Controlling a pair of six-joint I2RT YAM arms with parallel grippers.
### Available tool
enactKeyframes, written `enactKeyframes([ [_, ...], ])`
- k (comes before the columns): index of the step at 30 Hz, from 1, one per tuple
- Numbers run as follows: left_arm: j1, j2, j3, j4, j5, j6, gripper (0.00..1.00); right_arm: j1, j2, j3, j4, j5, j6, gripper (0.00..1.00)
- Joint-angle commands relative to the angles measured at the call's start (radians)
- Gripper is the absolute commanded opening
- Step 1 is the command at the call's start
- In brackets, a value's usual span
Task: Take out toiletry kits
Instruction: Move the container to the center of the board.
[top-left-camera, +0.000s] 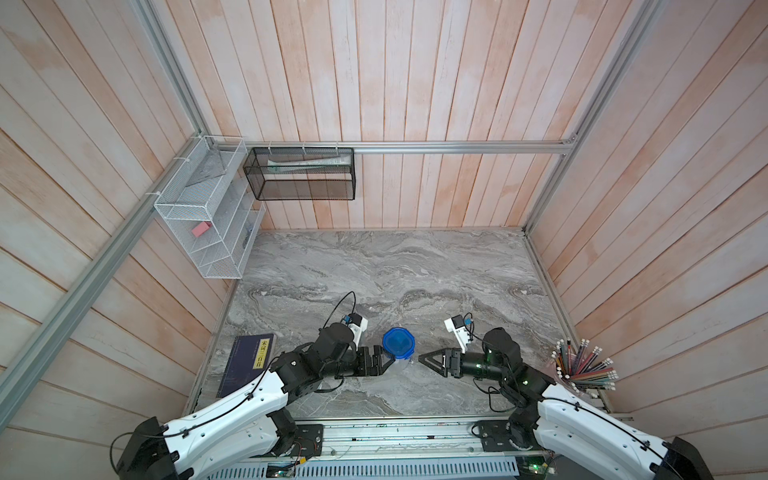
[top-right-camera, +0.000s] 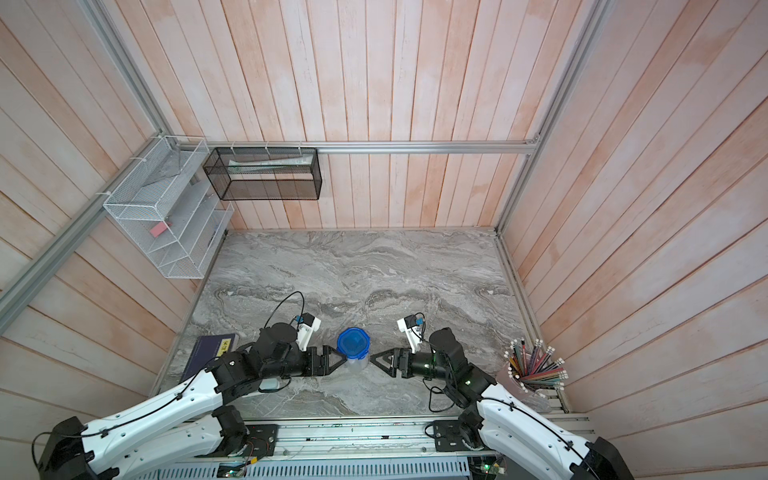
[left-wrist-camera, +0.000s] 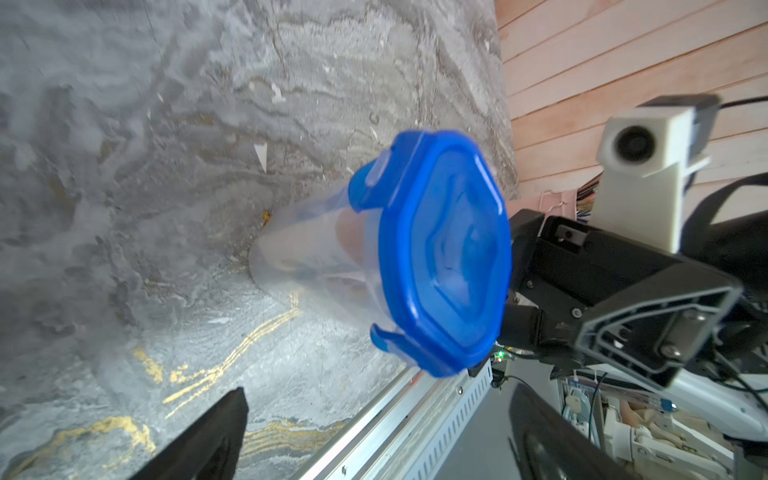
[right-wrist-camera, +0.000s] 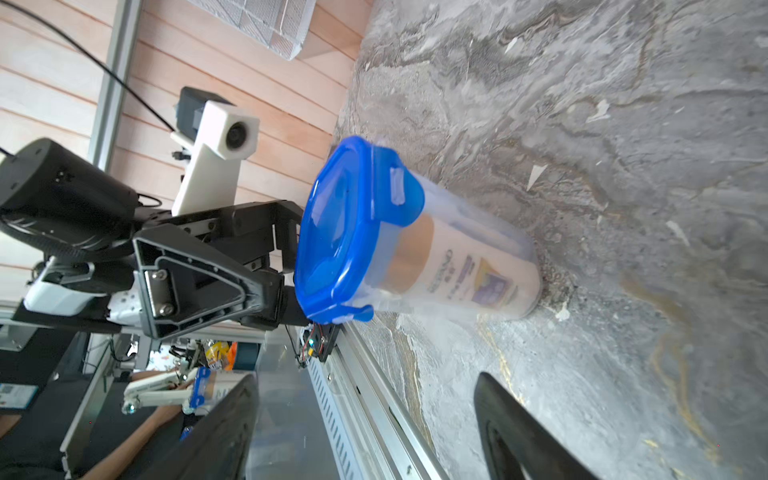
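Note:
A clear plastic jar with a blue clip lid (top-left-camera: 398, 341) (top-right-camera: 353, 343) stands upright on the marble table (top-left-camera: 374, 270), its lid on. Through its wall in the right wrist view I see a white labelled bottle (right-wrist-camera: 469, 270) with an amber cap, part of the toiletry kits; the other contents are blurred. My left gripper (top-left-camera: 390, 362) (left-wrist-camera: 379, 390) is open just left of the jar, nothing between its fingers. My right gripper (top-left-camera: 420, 360) (right-wrist-camera: 366, 377) is open just right of the jar, facing it, also empty. Both are turned on their sides.
A dark blue book (top-left-camera: 249, 365) lies at the front left. A cup of coloured pencils (top-left-camera: 582, 368) stands at the front right edge. A white wire rack (top-left-camera: 208, 224) and a black mesh basket (top-left-camera: 299, 174) hang on the walls. A metal rail (top-left-camera: 395, 432) runs along the front.

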Motion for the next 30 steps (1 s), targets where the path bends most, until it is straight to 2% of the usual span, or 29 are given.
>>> enactKeyframes([
  [1,-0.015,-0.019,-0.016,0.087,0.009,-0.027,1.0,0.045,-0.009,0.063,-0.123,0.104,-0.106,0.83],
  [3,-0.019,-0.037,-0.033,0.076,-0.026,-0.007,0.96,0.077,0.001,0.093,-0.236,0.234,-0.169,0.83],
  [4,-0.019,-0.045,-0.046,0.072,-0.038,0.0,0.89,0.096,0.02,0.103,-0.281,0.303,-0.19,0.82],
  [6,-0.019,-0.047,-0.068,0.07,-0.045,0.002,0.83,0.134,0.074,0.113,-0.322,0.416,-0.218,0.81],
  [9,-0.018,-0.044,-0.091,0.076,-0.038,0.0,0.75,0.207,0.19,0.121,-0.3,0.552,-0.233,0.8],
  [13,-0.018,-0.074,-0.113,0.088,-0.052,-0.014,0.74,0.273,0.359,0.141,-0.211,0.67,-0.247,0.79],
  [18,0.0,-0.134,-0.11,0.096,-0.111,-0.02,0.88,0.287,0.475,0.144,-0.066,0.685,-0.244,0.78],
  [30,0.179,-0.108,-0.065,0.163,-0.038,0.011,0.93,0.314,0.62,0.168,0.094,0.666,-0.266,0.75],
])
